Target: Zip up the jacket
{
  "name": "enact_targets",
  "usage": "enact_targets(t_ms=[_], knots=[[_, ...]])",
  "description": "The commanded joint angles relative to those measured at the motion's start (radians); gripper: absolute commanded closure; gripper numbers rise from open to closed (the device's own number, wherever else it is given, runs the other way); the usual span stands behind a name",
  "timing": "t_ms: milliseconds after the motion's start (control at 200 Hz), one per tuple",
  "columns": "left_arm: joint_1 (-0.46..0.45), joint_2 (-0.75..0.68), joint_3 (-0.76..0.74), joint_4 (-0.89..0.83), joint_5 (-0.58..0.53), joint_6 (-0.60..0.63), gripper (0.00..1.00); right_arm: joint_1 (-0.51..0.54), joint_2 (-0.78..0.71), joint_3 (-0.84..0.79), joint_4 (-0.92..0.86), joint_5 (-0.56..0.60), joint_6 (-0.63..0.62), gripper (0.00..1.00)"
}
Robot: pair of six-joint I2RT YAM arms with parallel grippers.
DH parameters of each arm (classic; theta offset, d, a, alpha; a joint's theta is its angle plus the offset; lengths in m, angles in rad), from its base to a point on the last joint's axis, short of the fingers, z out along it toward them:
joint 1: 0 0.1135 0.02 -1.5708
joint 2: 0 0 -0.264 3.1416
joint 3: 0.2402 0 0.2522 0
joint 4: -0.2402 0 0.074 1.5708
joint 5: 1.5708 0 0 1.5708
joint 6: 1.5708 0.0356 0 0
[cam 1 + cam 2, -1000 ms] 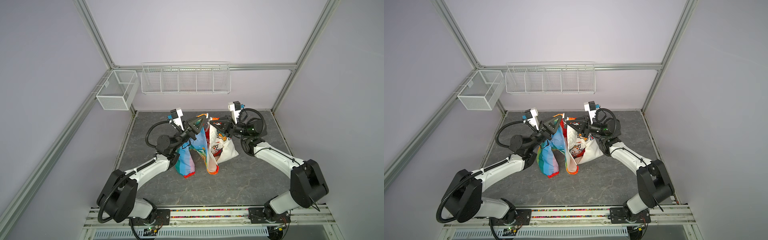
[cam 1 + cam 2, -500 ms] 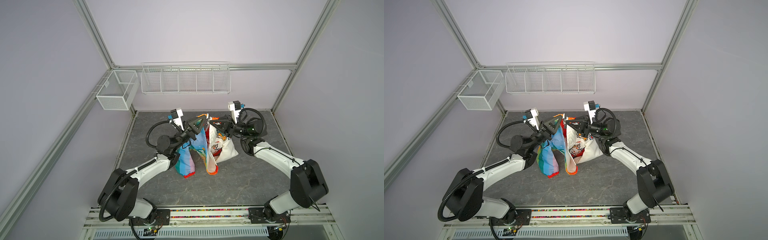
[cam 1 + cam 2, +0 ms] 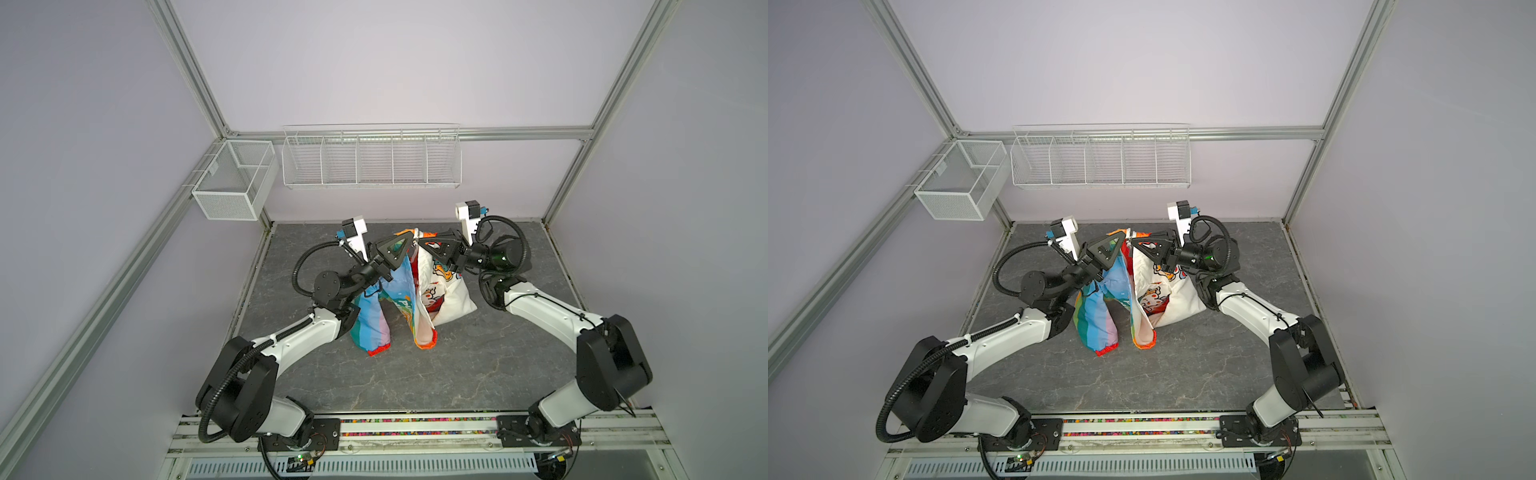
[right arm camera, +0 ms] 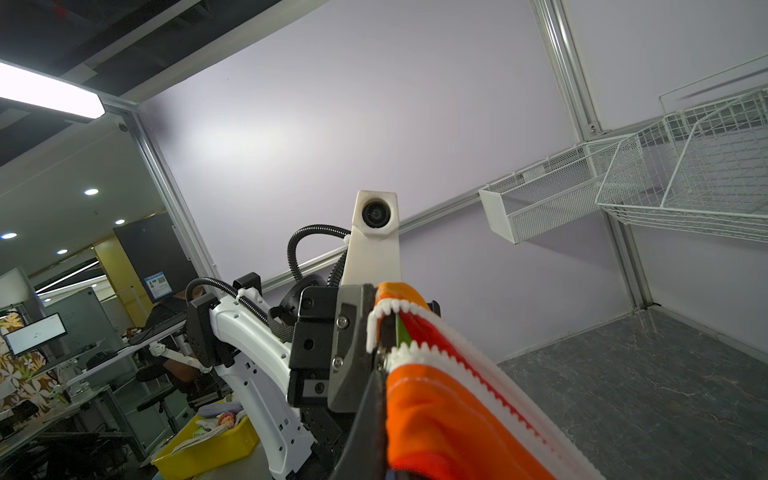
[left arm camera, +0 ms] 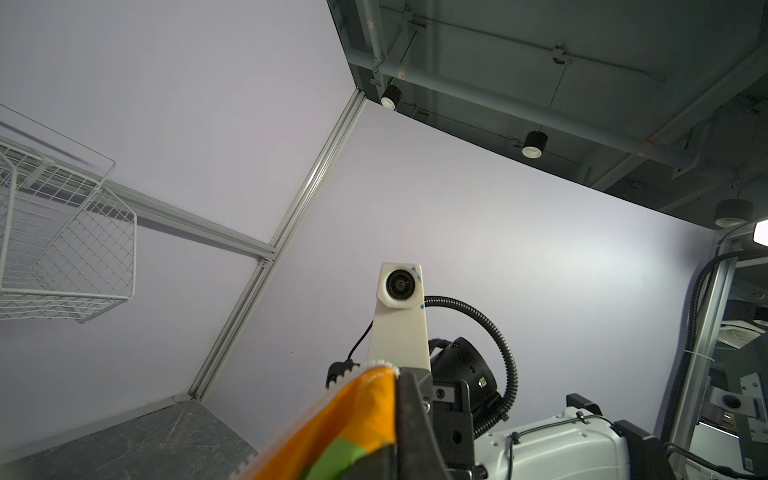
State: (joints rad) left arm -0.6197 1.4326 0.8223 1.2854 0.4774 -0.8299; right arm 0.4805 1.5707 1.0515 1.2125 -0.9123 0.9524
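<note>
The jacket hangs lifted over the table, and its rainbow sleeve and red cuff reach down to the surface. Its white printed lining faces the right arm. My left gripper and right gripper meet tip to tip at the jacket's top edge, each shut on fabric beside the zipper. Both top views show this pinch, with the jacket below it. In the left wrist view orange and green cloth edged with white teeth fills the jaws. The right wrist view shows orange cloth and two separate rows of zipper teeth.
A long white wire basket hangs on the back wall. A mesh box is fixed to the left frame rail. The dark stone-patterned table lies below, with aluminium posts at its corners.
</note>
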Motion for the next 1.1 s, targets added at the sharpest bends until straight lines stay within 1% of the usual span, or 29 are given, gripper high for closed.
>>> enact_targets(t_ms=[0, 675, 1095], knots=[[0.002, 0.008, -0.004, 0.057, 0.021, -0.006, 1.00, 0.006, 0.008, 0.036, 0.083, 0.020, 0.032, 0.93], [0.005, -0.001, -0.008, 0.091, -0.016, -0.021, 1.00, 0.006, -0.017, 0.006, 0.088, 0.012, 0.034, 0.93], [0.006, 0.034, 0.002, 0.129, -0.039, -0.053, 1.00, 0.016, -0.026, -0.002, 0.089, -0.007, 0.034, 0.93]])
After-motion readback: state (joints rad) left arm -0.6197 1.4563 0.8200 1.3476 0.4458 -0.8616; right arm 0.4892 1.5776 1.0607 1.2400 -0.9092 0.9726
